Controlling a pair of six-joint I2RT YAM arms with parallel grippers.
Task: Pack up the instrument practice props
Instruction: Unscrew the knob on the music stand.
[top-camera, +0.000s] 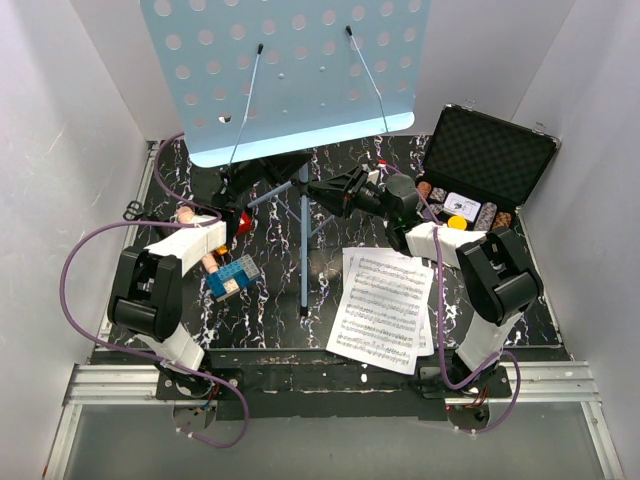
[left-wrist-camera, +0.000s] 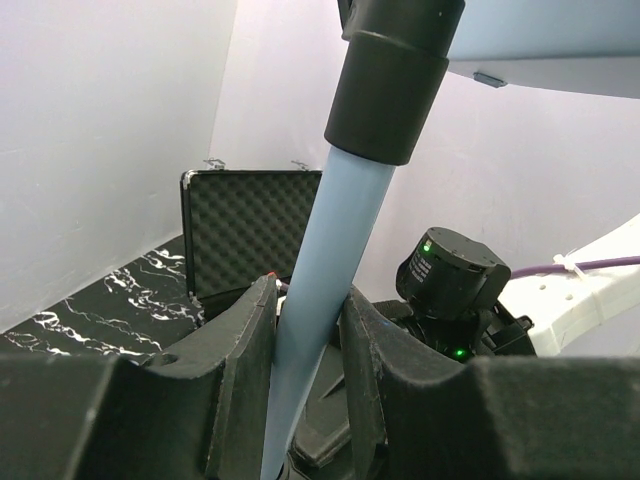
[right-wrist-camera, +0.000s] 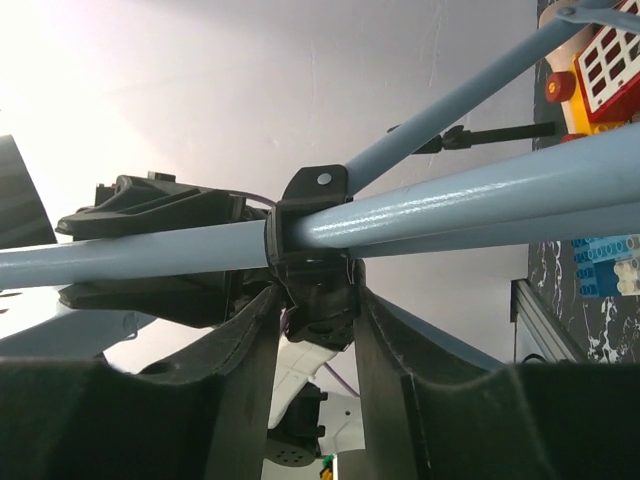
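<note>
The music stand (top-camera: 300, 70) is held from one side, toward the table's 12 o'clock.
The left gripper (left-wrist-camera: 305, 310) is closed on its pale-blue pole (left-wrist-camera: 335, 250); the right gripper (right-wrist-camera: 312, 300) is open around the black leg collar (right-wrist-camera: 315, 215). The sheet music (top-camera: 385, 305) is seen at 5 o'clock.

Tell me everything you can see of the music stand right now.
The music stand stands upright on the marbled table: a light-blue perforated desk, bare of pages, with two wire page holders, a pale-blue metal-looking pole with a black collar, and tripod legs spread. The left gripper clamps the pole below the collar; the right gripper is open around the black leg hub.
</note>
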